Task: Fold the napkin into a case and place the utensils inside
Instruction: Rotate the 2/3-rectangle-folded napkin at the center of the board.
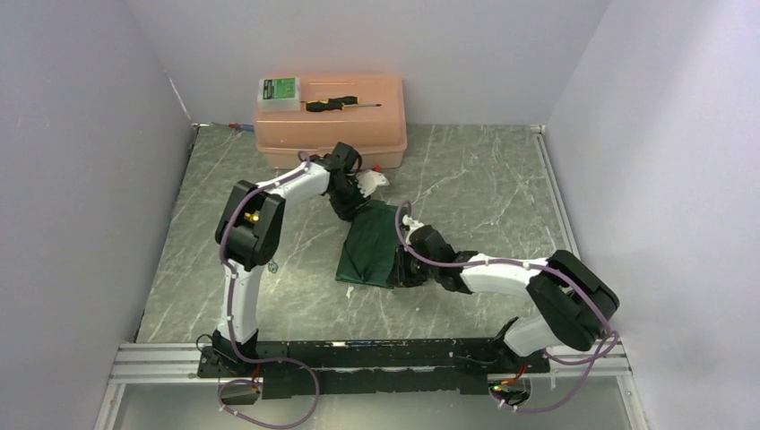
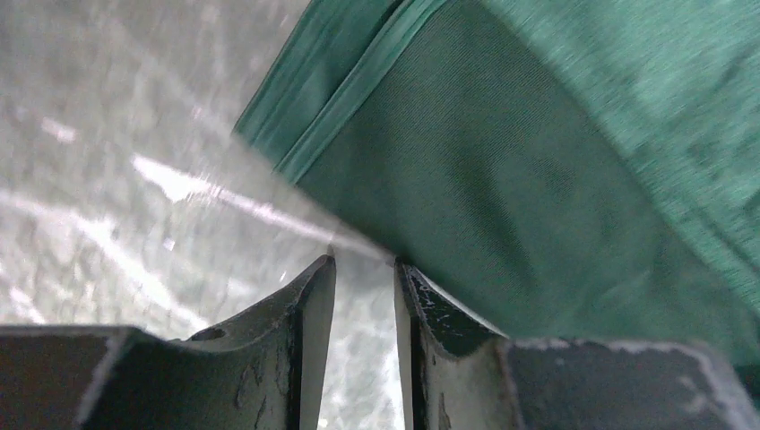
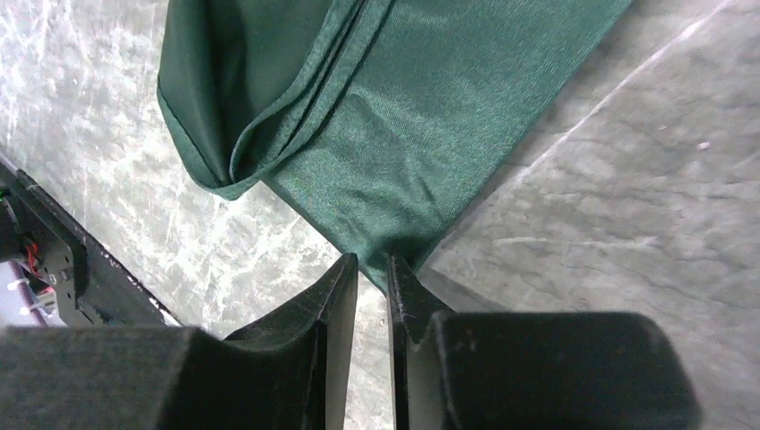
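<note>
The dark green napkin (image 1: 369, 244) lies partly folded in the middle of the marble table, with one flap doubled over along its left side (image 3: 242, 107). My left gripper (image 1: 357, 204) is at the napkin's far corner. Its jaws (image 2: 363, 260) stand a little apart with bare table between them, and the cloth's edge (image 2: 502, 179) lies just beside the right fingertip (image 2: 421, 296). My right gripper (image 1: 400, 271) is at the napkin's near right corner. There its tips (image 3: 372, 262) are slightly apart above the pointed corner of the cloth. The utensils are out of view.
A peach plastic box (image 1: 330, 134) stands against the back wall. On its lid lie a small green and white pack (image 1: 280, 92) and a black-handled screwdriver (image 1: 341, 105). Grey walls close in both sides. The black mounting rail (image 3: 54, 260) runs along the near edge.
</note>
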Tool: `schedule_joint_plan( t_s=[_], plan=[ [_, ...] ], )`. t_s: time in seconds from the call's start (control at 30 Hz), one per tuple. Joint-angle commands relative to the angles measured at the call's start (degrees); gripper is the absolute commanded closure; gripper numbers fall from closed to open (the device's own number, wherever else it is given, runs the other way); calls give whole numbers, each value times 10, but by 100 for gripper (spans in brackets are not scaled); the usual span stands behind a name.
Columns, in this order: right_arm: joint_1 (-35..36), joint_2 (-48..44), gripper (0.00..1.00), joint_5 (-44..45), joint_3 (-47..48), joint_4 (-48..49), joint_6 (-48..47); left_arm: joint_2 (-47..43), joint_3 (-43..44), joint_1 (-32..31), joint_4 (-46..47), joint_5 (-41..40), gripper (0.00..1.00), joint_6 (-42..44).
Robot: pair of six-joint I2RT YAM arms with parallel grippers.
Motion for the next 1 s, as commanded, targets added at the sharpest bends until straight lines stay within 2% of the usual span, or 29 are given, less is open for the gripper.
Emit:
schedule_joint_plan(
  t_s=[0.0, 0.13, 0.23, 0.43, 0.57, 0.67, 0.8, 0.97],
  plan=[
    [-40, -52, 76, 5, 68, -101, -62, 25, 51, -25, -23, 40, 64, -3],
    [-137, -79, 73, -19, 99, -93, -85, 12, 73, -23, -47, 37, 63, -11],
    [-183, -33, 73, -31, 138, -65, -91, -14, 85, -14, -68, 42, 60, -19],
    [-210, 111, 79, -64, 235, -24, -89, -85, 72, -11, -122, 59, 55, -3],
    [-217, 178, 82, -77, 266, -11, -84, -134, 32, -35, -176, 80, 51, 17],
    [-223, 201, 85, -73, 265, 1, -79, -169, -24, -73, -194, 89, 45, 29],
    [-231, 220, 88, -76, 254, 18, -74, -194, -95, -130, -192, 85, 45, 33],
    [-233, 231, 90, -79, 249, 23, -69, -191, -122, -173, -170, 59, 45, 30]
  ],
)
